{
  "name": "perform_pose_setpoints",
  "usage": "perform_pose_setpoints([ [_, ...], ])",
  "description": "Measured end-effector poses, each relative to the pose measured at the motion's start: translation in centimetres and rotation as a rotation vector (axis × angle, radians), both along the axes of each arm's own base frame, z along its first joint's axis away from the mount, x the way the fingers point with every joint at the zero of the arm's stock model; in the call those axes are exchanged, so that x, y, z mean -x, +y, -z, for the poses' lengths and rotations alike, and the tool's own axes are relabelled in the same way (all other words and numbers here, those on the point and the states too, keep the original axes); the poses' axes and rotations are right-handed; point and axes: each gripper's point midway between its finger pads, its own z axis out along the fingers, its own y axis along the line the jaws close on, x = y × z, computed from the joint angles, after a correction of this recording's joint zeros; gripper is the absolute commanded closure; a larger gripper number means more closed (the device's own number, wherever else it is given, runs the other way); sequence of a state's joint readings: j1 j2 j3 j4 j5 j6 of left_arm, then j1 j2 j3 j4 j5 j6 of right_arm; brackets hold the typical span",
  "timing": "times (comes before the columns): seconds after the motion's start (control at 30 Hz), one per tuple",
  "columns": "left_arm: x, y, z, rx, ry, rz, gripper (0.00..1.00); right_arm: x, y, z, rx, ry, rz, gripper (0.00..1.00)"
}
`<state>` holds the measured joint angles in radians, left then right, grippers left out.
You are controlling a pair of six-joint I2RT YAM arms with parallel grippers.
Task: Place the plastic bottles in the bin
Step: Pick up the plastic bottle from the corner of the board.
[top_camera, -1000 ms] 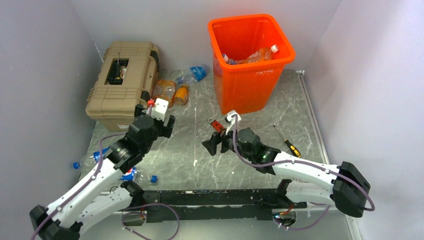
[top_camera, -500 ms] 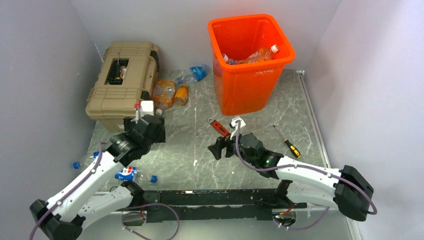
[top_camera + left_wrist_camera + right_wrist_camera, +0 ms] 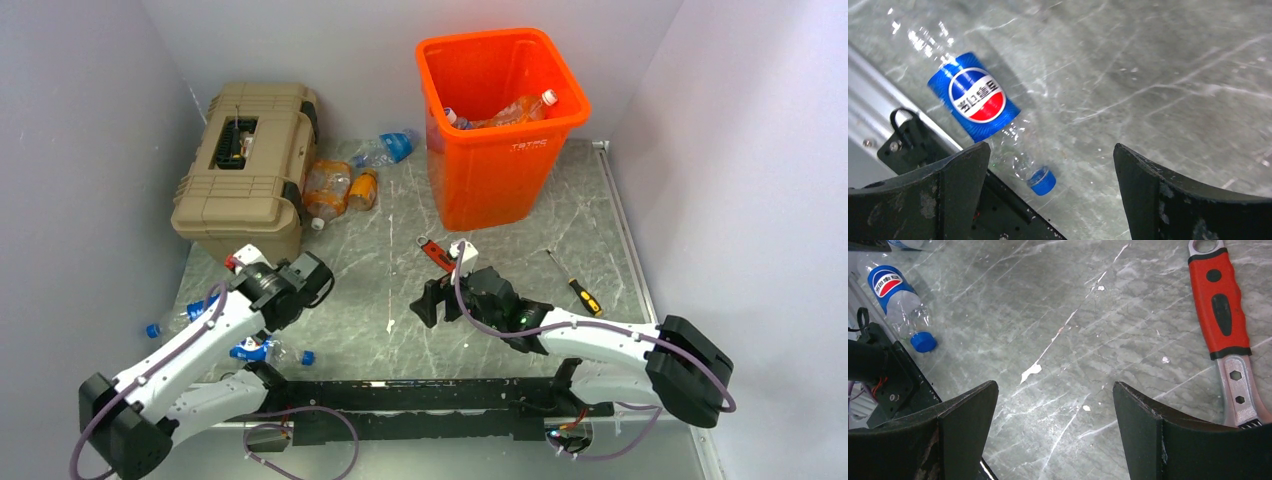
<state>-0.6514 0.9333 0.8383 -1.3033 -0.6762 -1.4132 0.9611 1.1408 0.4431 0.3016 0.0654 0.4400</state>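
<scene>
Risk of a slipped pinch on the blue-labelled bottle (image 3: 975, 102).
The left hand (image 3: 1050, 160) hangs spread apart; only the bottle's cap lies inside its gap, the body running out beyond one finger (image 3: 948, 195), so closing may squirt it away. The right hand (image 3: 1054, 390), also apart, holds nothing. The bin (image 3: 500, 160) stands far ahead; the bottle's clear end is faint.

The right gripper (image 3: 1053, 395) stands wide open over a grey marble tabletop (image 3: 1088, 305); a blue-capped bottle (image 3: 900, 302) lies far left, a red-handled wrench (image 3: 1222, 315) at right.
</scene>
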Motion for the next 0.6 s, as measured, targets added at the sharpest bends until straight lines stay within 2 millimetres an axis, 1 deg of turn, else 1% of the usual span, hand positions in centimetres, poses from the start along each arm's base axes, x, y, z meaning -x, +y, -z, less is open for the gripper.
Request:
perform_pose_setpoints([
  [0.13,1.1,0.2,1.4,0.015,0.052,-0.129,0.01,0.2,0.1,0.3,0.002,0.013,-0.007,0.11],
  [0.3,2.2,0.4,2.6,0.075,0.038,-0.214,0.0,0.2,0.4,0.2,0.0,0.017,-0.015,0.11],
  [0.43,2.6,0.8,2.5,0.139,-0.033,-0.234,0.01,0.1,0.6,-0.2,-0.007,0.012,-0.017,0.11],
  [0.5,2.4,0.8,2.2,0.163,-0.071,-0.234,0.01,0.1,0.6,-0.2,-0.007,0.012,-0.018,0.11],
  [0.6,2.1,1.0,2.0,0.154,-0.095,-0.222,0.01,0.1,0.7,-0.3,-0.01,0.011,-0.019,0.11],
])
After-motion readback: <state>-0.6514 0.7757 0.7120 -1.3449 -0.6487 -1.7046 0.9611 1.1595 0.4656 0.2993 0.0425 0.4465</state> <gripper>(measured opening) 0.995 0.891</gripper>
